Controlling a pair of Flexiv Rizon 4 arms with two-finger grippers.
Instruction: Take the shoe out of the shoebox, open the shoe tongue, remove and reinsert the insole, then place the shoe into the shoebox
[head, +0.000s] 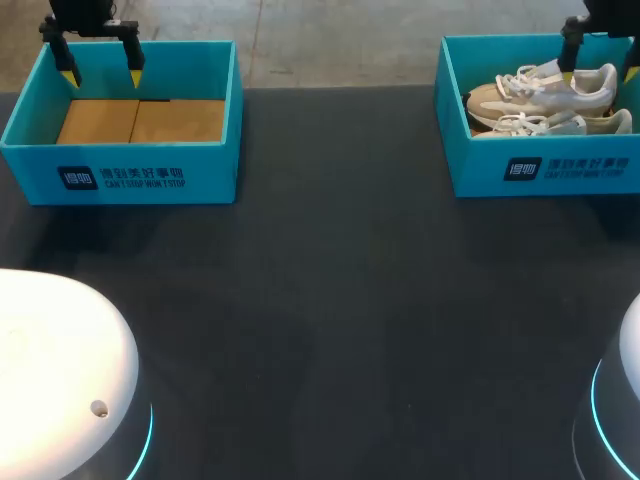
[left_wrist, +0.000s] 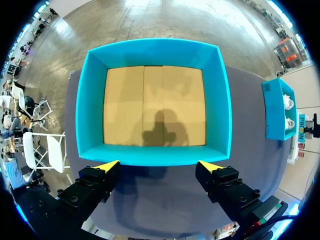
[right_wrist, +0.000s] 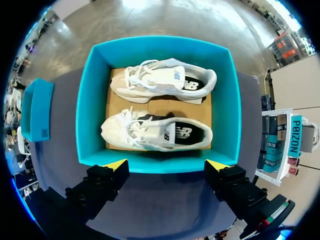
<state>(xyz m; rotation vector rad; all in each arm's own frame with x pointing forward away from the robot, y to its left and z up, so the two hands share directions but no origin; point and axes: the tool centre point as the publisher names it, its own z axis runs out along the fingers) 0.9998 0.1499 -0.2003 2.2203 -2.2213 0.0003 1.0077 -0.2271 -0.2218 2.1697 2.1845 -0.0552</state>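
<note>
Wide open and empty, the right pincer (head: 598, 68) hangs over the shoebox (head: 545, 165) at upper right, two pale shoes (head: 540, 95) inside; the left pincer (head: 101, 72), equally wide, over a second box (head: 120, 170) at upper left. Gripping one shoe's collar, clear of laces, looks wisest.

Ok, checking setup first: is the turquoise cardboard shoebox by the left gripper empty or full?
Empty: the turquoise cardboard shoebox ahead of the left gripper shows only its bare brown floor.
</note>
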